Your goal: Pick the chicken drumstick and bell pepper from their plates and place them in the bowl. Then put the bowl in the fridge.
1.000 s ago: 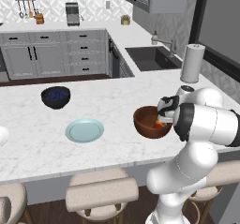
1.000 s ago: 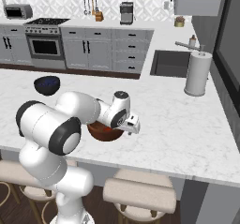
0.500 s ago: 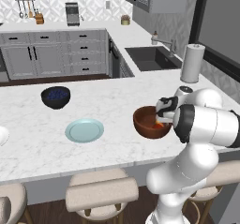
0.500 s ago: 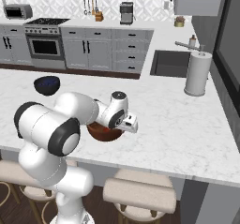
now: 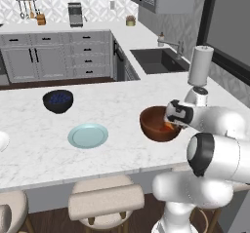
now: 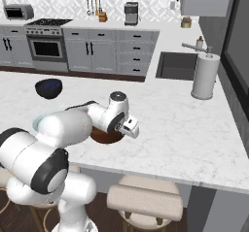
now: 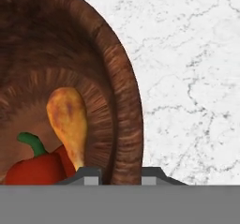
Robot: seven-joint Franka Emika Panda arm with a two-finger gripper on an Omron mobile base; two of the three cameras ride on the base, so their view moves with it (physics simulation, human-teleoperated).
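Note:
The reddish-brown wooden bowl (image 5: 155, 126) (image 6: 103, 137) (image 7: 123, 85) sits on the marble counter, right of the middle. Inside it lie the chicken drumstick (image 7: 68, 120) and the red bell pepper (image 7: 36, 168) with its green stem. My gripper (image 7: 121, 175) (image 5: 169, 126) comes down on the bowl's near right rim, one fingertip inside the wall and one outside, pressed shut on it. The pale teal plate (image 5: 88, 135) lies bare to the bowl's left. An edge of the white plate (image 5: 2, 142) shows at the far left. The fridge is out of view.
A small dark blue bowl (image 5: 58, 101) (image 6: 48, 88) stands further back on the left. A paper towel roll (image 5: 200, 65) (image 6: 204, 75) rises behind the bowl beside the sink (image 5: 156, 60) (image 6: 177, 65). Padded stools (image 5: 105, 200) line the counter's front edge.
The fingers have closed from wide open onto the bowl's rim. The arm has clearly changed pose and the bowl has shifted a little.

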